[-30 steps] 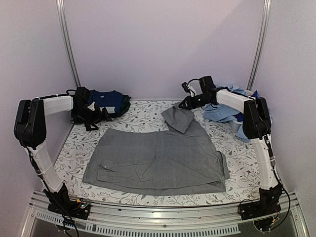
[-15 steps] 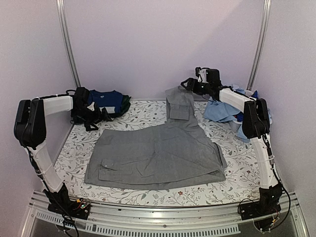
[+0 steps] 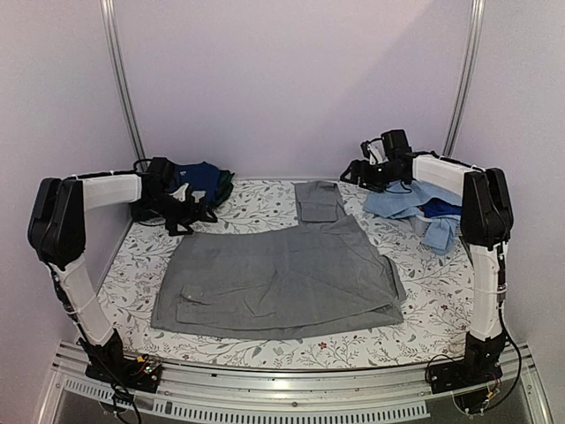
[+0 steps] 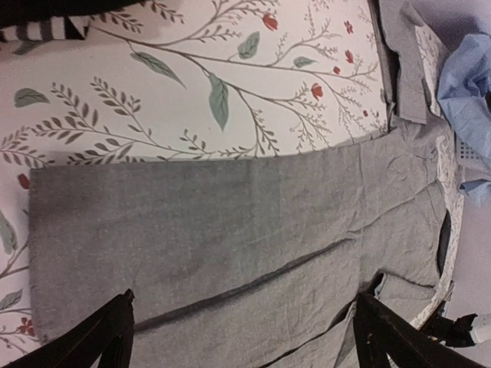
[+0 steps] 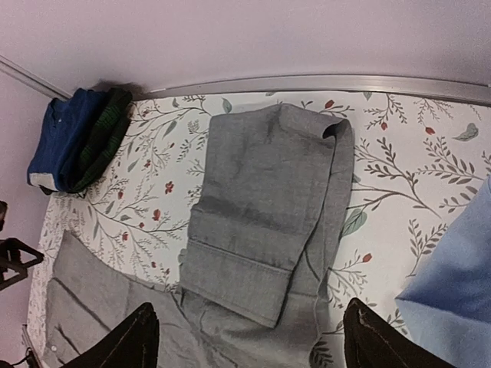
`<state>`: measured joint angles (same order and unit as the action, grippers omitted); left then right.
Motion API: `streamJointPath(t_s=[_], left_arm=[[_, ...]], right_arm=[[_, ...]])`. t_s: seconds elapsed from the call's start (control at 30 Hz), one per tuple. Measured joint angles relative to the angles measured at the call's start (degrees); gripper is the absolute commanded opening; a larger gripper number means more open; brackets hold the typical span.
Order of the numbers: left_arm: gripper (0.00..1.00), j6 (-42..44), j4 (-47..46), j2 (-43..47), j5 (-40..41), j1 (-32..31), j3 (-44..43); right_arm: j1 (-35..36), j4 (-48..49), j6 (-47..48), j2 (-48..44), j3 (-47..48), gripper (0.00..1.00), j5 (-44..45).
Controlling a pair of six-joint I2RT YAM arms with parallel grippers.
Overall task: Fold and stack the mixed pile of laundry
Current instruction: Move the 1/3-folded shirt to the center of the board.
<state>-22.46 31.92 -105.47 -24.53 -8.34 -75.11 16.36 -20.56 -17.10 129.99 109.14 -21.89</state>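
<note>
A grey collared shirt [image 3: 282, 274] lies spread flat mid-table on the floral sheet [image 3: 424, 291]. One sleeve [image 3: 320, 199] stretches toward the back wall and lies flat, seen close in the right wrist view as the sleeve [image 5: 261, 215]. My right gripper [image 3: 355, 171] hovers open just right of that sleeve, and the right gripper [image 5: 249, 345] has nothing between its fingers. My left gripper [image 3: 199, 213] stands open over the shirt's back left edge; the left wrist view shows the left gripper [image 4: 242, 337] above the grey cloth [image 4: 230, 253]. Loose light blue shirts [image 3: 410, 201] are heaped at the back right.
A small stack of navy and dark green garments [image 3: 205, 179] sits at the back left corner, also visible as the navy and green stack [image 5: 77, 138]. The light blue cloth [image 5: 460, 284] lies close to the sleeve's right. Metal frame posts [image 3: 122, 79] stand along the back wall.
My right gripper opened and let go of the grey sleeve, which now lies flat toward the back; the arm pulled back to the right. The left gripper shifted slightly right.
</note>
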Motion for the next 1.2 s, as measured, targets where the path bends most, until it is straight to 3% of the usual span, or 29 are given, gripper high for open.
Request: streamJointPath(t_s=[0.2, 0.37, 0.6, 0.93, 1.07, 1.2], left_arm=[[0.97, 0.17, -2.54, 0.7, -3.74, -5.14, 5.35], [0.96, -1.18, -3.72, 0.44, -5.09, -5.16, 9.53], [0.92, -3.13, -4.59, 0.0, -4.94, -5.2, 13.33], [0.89, -6.69, -9.18, 8.2, -3.8, -8.59, 24.55], [0.92, -6.62, -7.1, 11.23, -3.85, -8.61, 26.6], [0.92, -5.09, -2.54, 11.04, -2.64, -6.16, 22.56]], right_arm=[[1.05, -0.09, 1.27, -12.07, -13.75, 0.74, -9.75], [4.66, -1.11, 2.03, -12.94, -24.68, 0.71, -14.8], [5.9, -2.73, 2.99, -13.42, -36.61, 0.69, -17.38], [5.62, -0.04, 2.93, -24.98, -53.88, 0.69, -19.47], [5.49, -3.67, 3.67, -26.99, -54.4, 0.65, -19.89], [3.69, -8.35, 4.72, -27.02, -47.36, 0.63, -18.29]])
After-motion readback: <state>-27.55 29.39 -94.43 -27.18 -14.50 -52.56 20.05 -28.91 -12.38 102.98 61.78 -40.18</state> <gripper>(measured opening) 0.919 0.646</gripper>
